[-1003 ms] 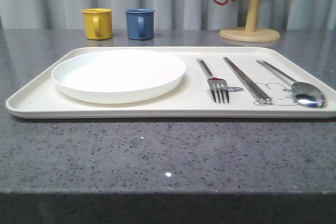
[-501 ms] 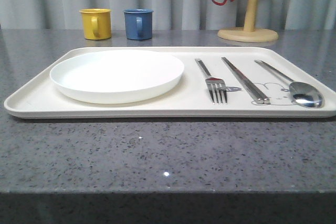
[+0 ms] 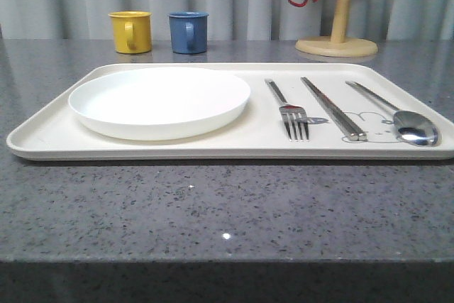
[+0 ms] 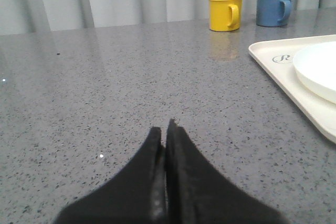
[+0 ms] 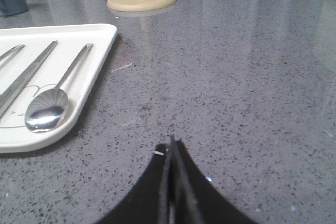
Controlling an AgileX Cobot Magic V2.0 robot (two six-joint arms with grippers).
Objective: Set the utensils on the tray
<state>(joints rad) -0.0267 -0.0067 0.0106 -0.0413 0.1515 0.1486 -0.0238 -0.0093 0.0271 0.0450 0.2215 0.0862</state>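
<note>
Utensils all lie on the tray (image 3: 50,140) already: the white plate (image 3: 159,101) at its left half, then the fork (image 3: 289,111), the chopsticks (image 3: 333,108) and the spoon (image 3: 404,122) side by side at its right half, each flat and roughly parallel, apart from one another.

By their look, the three metal pieces are thin, stiff, light and slick, lying flush on the smooth tray, so a pinch across the narrow handle near its middle would likely hold best; the chopsticks, being two loose flat bars, could slide apart. The plate seems rigid, shallow and possibly breakable, best taken at its raised rim.

In the left wrist view the left gripper (image 4: 165,129) hovers low over bare countertop with its fingers pressed together and nothing between them; the tray corner and plate edge sit well ahead and off to one side of the fingertips. In the right wrist view the right gripper (image 5: 170,148) is likewise closed and empty, with the spoon and the tray edge near but apart, off to the other side of the fingertips.

The task appears complete.
</note>
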